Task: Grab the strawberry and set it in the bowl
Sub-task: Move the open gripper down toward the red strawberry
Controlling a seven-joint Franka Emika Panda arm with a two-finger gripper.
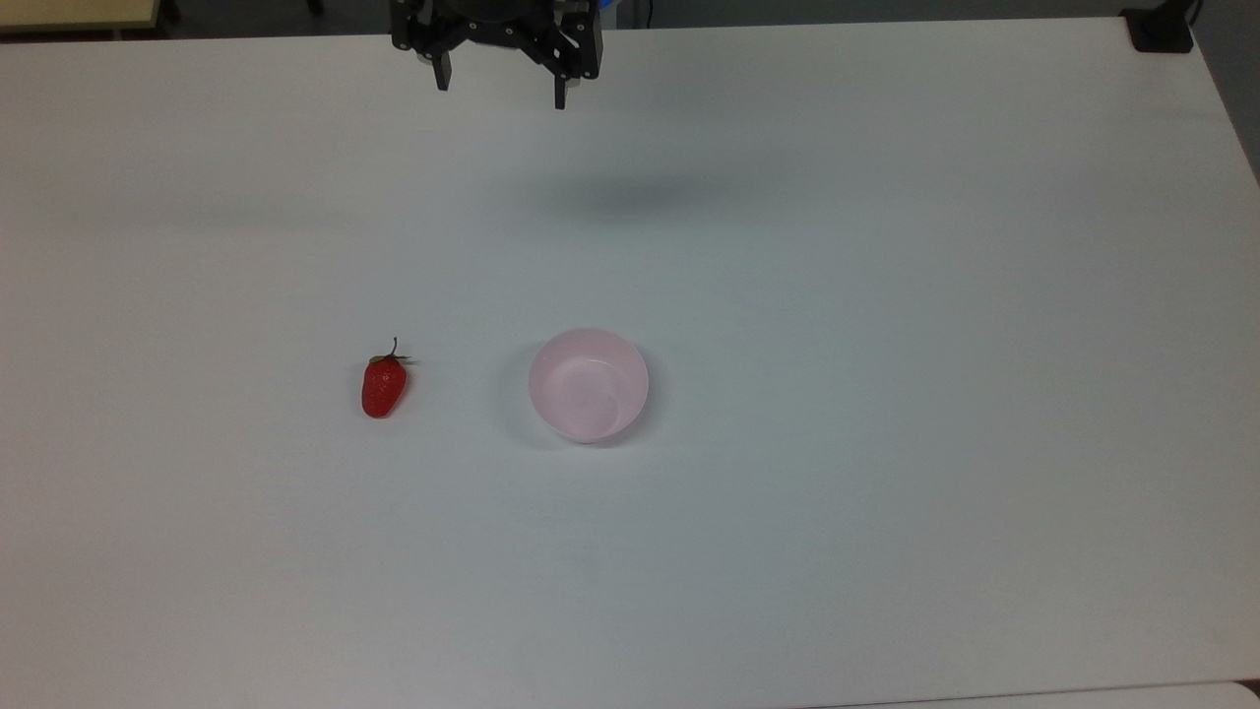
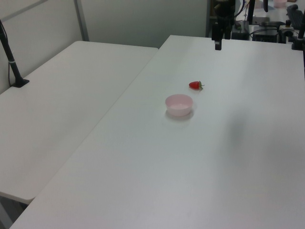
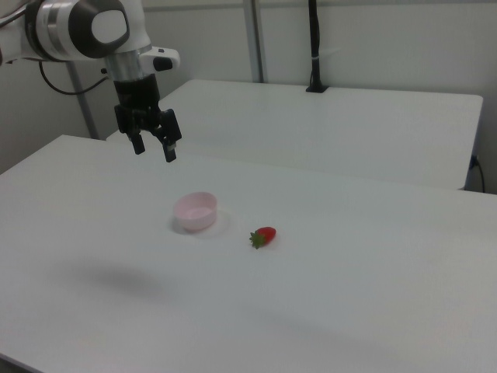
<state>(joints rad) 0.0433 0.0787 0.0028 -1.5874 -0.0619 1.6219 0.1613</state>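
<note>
Currently the claw [image 1: 500,91] hangs open and empty at 12 o'clock in the top view, high over the matte white surface [image 1: 886,295]. The strawberry [image 1: 383,385], glossy red and tapered, lies on its side at 9 o'clock of the smooth round pink bowl [image 1: 589,385], apart from it

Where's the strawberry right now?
The strawberry lies on the white table, just off the bowl toward the top view's left, not touching it.
</note>
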